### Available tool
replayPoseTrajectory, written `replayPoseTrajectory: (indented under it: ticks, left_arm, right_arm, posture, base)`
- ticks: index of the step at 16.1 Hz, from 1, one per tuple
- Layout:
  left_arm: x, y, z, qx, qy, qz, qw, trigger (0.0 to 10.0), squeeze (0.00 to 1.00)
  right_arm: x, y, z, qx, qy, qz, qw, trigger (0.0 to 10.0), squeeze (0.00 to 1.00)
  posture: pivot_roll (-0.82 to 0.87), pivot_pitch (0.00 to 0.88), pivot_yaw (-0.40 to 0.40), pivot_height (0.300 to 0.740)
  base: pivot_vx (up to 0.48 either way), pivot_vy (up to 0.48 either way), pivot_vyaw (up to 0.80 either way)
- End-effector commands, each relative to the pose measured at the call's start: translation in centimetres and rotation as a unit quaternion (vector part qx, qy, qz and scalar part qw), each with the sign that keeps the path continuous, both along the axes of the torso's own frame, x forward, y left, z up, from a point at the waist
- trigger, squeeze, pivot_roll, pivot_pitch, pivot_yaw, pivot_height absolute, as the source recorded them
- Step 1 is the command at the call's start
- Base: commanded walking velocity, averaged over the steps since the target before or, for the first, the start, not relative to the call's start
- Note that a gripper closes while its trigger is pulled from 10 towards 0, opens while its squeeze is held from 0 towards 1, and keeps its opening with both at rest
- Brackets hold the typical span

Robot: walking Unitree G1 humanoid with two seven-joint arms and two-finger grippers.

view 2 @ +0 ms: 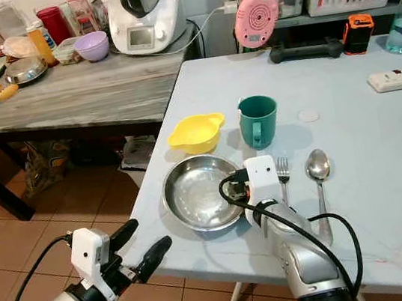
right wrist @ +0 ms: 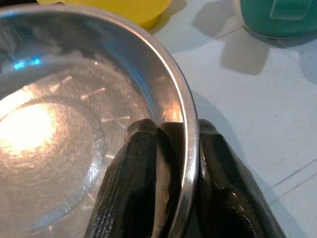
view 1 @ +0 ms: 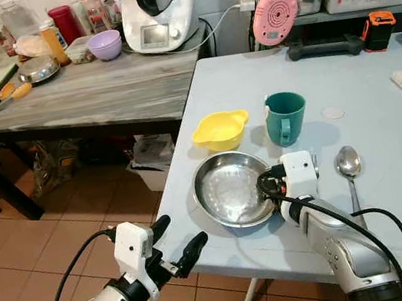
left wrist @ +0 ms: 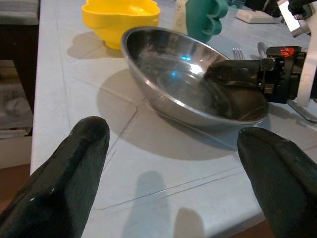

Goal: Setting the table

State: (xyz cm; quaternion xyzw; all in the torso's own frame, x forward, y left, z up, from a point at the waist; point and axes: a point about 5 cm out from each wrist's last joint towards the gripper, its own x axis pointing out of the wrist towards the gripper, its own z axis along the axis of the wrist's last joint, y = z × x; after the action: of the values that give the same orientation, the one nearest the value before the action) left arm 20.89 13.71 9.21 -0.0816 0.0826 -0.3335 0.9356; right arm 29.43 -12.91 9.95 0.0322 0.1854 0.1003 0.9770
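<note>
The right wrist view reveals the right gripper (right wrist: pixel 179 148) pinching the rim of the shiny round steel bowl (view 1: pixel 226 188), which sits near the pale blue table's (view 1: pixel 371 72) front edge. The left gripper (view 1: pixel 175 243) hangs spread apart with its fingertips over the table's corner.

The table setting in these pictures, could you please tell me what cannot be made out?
- Fork: in the right eye view the right tool hides most of it, with the tines showing.
- Steel bowl: its near right rim is covered by that tool, pinched on the rim.
- Teal mug: its contents are hidden by its wall.
- Left tool: open, fingertips over the table's near left corner.
</note>
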Motion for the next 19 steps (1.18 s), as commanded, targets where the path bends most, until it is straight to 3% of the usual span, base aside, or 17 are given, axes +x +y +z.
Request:
replayPoseTrajectory:
  ticks: [1, 9, 11, 12, 13, 15, 16, 17, 19]
  left_arm:
    - [0.1, 0.4, 0.2, 0.005, -0.005, 0.005, 1.000, 10.0, 0.00]
    - [0.4, -0.1, 0.9, 0.003, -0.017, 0.005, 1.000, 10.0, 0.00]
    - [1.1, 1.0, 0.7, 0.007, -0.016, 0.063, 0.998, 10.0, 0.00]
    - [2.2, 2.5, 0.5, 0.014, -0.017, 0.125, 0.992, 10.0, 0.00]
    - [2.4, 2.8, 0.5, 0.015, -0.018, 0.135, 0.991, 10.0, 0.00]
    - [3.3, 4.7, 0.0, 0.026, -0.013, 0.207, 0.978, 10.0, 0.00]
    - [3.6, 5.4, -0.2, 0.033, -0.015, 0.237, 0.971, 10.0, 0.00]
    - [3.7, 5.8, -0.3, 0.037, -0.016, 0.254, 0.966, 10.0, 0.00]
    - [4.1, 6.4, -0.3, 0.030, -0.015, 0.289, 0.957, 10.0, 0.00]
  right_arm:
    - [-0.1, -0.2, -0.9, 0.000, 0.028, -0.011, 1.000, 0.0, 0.00]
    - [0.0, -0.3, -0.9, 0.046, 0.054, -0.033, 0.997, 0.0, 0.00]
    - [0.3, 0.6, 0.3, 0.093, 0.024, -0.016, 0.995, 0.0, 0.00]
    - [0.4, 1.1, 0.9, 0.113, 0.011, -0.001, 0.993, 0.0, 0.00]
    - [0.4, 1.2, 1.1, 0.122, 0.007, 0.002, 0.992, 0.0, 0.00]
    - [0.4, 1.8, 2.1, 0.156, -0.014, 0.023, 0.987, 0.0, 0.00]
    - [0.4, 2.1, 3.0, 0.163, -0.040, 0.040, 0.985, 7.3, 0.00]
    - [0.4, 2.1, 3.5, 0.163, -0.057, 0.047, 0.984, 10.0, 0.00]
    - [0.5, 2.0, 4.3, 0.144, -0.097, 0.050, 0.984, 10.0, 0.00]
  posture:
    - [-0.21, 0.023, 0.090, 0.740]
    - [-0.22, 0.020, 0.087, 0.740]
    - [-0.22, 0.017, 0.085, 0.740]
    - [-0.22, 0.013, 0.082, 0.740]
    - [-0.22, 0.013, 0.082, 0.740]
    - [-0.22, 0.009, 0.078, 0.740]
    - [-0.22, 0.004, 0.078, 0.740]
    - [-0.21, 0.003, 0.078, 0.740]
    - [-0.21, 0.001, 0.075, 0.740]
  base:
    - [0.000, 0.000, 0.00]
    - [0.000, 0.000, 0.00]
    - [0.000, 0.000, 0.00]
    - [0.000, 0.000, 0.00]
    - [0.000, 0.000, 0.00]
    - [0.000, 0.000, 0.00]
    - [0.000, 0.000, 0.00]
    - [0.000, 0.000, 0.00]
    - [0.000, 0.000, 0.00]
